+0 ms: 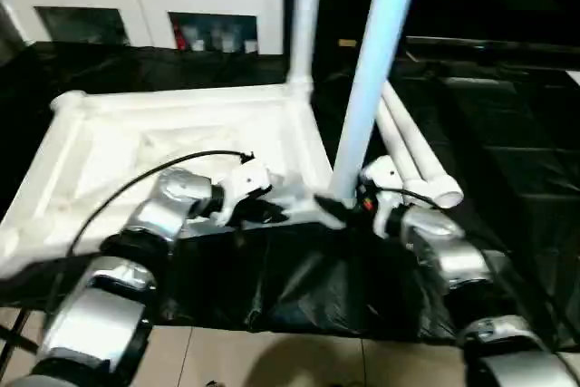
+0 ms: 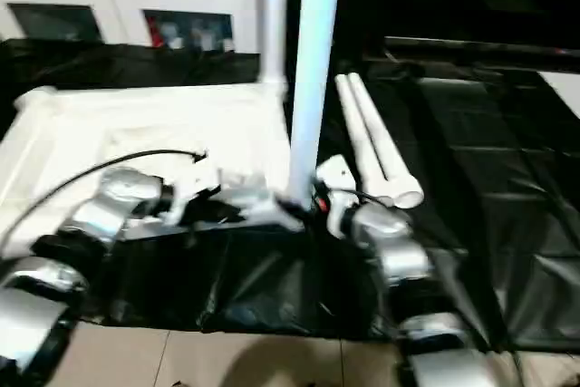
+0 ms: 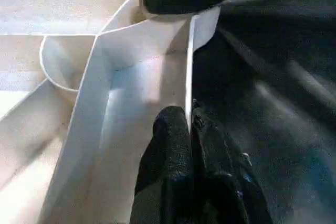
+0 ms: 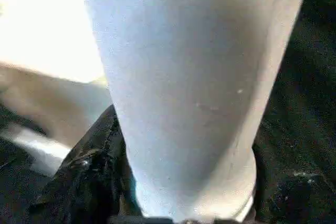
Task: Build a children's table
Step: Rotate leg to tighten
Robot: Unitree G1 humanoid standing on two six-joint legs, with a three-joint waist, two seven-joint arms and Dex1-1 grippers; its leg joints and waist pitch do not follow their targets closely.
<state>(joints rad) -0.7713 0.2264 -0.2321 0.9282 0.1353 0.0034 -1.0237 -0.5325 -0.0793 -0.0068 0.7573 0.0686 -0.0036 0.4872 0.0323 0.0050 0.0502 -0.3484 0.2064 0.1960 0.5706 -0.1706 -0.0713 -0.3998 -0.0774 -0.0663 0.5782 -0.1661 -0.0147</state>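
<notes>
The left gripper is clenched on the thin raised rim of the upturned tabletop, at its near edge. The right gripper clasps a tube leg standing at the near corner beside it. Another leg stands in the far corner; two spare legs lie just beyond the right gripper.

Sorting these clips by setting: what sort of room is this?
Probably an indoor living or demo room: a white cabinet with glass doors, a tiled floor, and black sheeting spread under the work.
</notes>
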